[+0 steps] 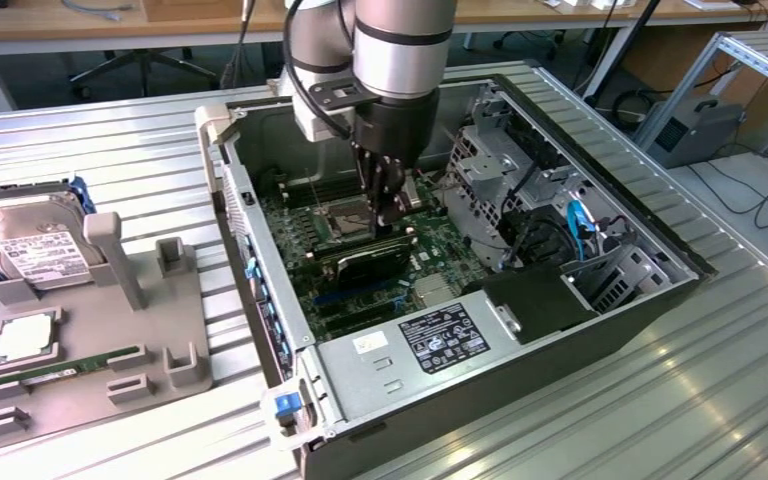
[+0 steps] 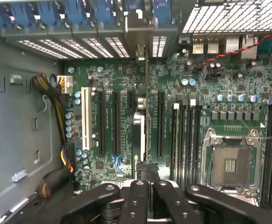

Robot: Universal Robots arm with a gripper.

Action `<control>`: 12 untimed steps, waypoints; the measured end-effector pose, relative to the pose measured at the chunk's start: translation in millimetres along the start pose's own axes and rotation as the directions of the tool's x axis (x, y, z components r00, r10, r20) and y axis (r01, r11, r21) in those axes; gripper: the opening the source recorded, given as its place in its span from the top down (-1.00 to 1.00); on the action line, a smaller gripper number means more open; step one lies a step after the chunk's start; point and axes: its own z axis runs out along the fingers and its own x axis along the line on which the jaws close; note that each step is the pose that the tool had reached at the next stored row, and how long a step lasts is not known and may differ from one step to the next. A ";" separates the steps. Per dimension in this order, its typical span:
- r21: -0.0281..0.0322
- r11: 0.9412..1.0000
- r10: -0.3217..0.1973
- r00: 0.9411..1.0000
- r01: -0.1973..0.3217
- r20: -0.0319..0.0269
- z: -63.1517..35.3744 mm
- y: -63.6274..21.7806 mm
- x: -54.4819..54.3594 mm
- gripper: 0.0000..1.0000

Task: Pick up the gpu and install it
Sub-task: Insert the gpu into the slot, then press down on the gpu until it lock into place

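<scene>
Open computer case point(image 1: 651, 290), gpu point(image 1: 368, 262) upright on motherboard point(image 1: 357, 295) inside, jaws pinching its edge

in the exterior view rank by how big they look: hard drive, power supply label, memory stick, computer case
1. computer case
2. hard drive
3. power supply label
4. memory stick, long but thinnest; its place against the label is unsure.

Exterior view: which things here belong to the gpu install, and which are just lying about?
In the job:
- gpu, held edge-down over the motherboard
- gripper, shut on the gpu
- computer case

Lying about:
- hard drive, on the grey holder
- memory stick
- processor
</scene>
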 end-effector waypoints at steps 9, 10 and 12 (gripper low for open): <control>-0.001 1.000 0.000 1.000 0.000 0.000 0.1 -0.2 0.0 0.79; -0.001 1.000 0.000 1.000 0.000 0.000 0.2 1.1 0.0 0.79; -0.001 1.000 0.000 1.000 0.000 0.000 1.0 6.6 -0.1 0.79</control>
